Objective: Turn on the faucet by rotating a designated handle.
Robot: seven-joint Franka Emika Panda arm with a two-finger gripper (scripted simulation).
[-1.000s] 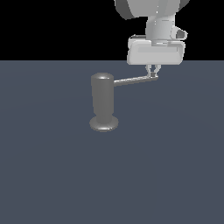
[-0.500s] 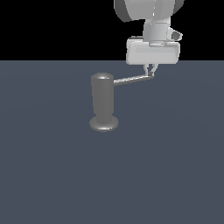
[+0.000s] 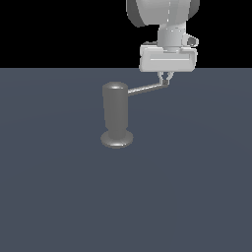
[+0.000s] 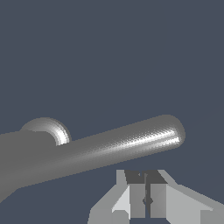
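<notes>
Fingers (image 4: 131,199) look pinched together with basically no gap and nothing between them, and the gripper (image 3: 164,78) sits right by the free tip of the handle (image 3: 145,89) — touching, I think, but it's hard to tell. The faucet (image 3: 116,115) stands upright mid-surface on the flat grey floor (image 3: 197,187). Best bet is probably pushing sideways at the tip, staying level; nothing else around to block it.

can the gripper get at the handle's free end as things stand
Probably yes: the gripper hangs right at the tip of the handle, fingers together, and nothing stands between them. Contact itself is unclear.
</notes>
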